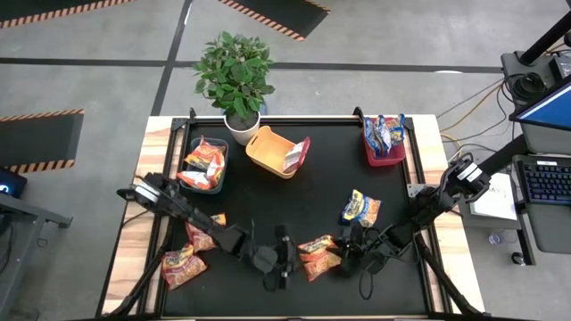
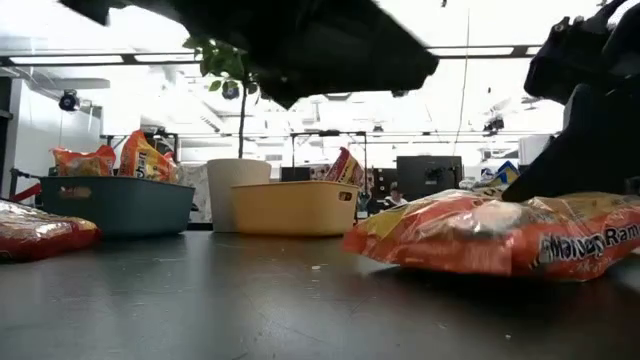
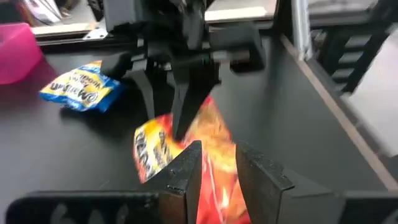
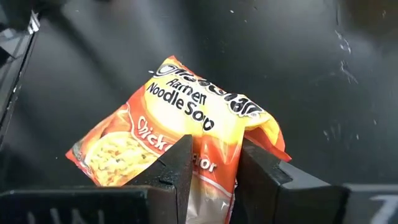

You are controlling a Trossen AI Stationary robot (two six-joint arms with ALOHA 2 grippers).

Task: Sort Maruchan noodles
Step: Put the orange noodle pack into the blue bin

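Observation:
An orange Maruchan noodle packet (image 1: 318,256) lies near the table's front edge, between my two grippers. My right gripper (image 4: 217,168) comes at it from the right and is shut on its right end. My left gripper (image 3: 219,165) hangs above the packet's left end, fingers a little apart, touching nothing. A blue-and-yellow packet (image 1: 360,208) lies flat on the table behind the right gripper. Two more orange packets (image 1: 183,266) lie at the front left. My right gripper pinches the orange packet's right end (image 4: 211,163) between its two fingers, which slant down from the table's right side. The end in the fingers is tipped up a little. The rest of the packet (image 2: 480,235) lies on the table.
Along the far edge stand a teal bin (image 1: 224,169) with orange packets, an orange bin (image 1: 268,147) with a pinkish-red packet and a red bin (image 1: 384,159) with blue ones. A potted plant (image 1: 236,80) stands behind them. The table's middle is bare.

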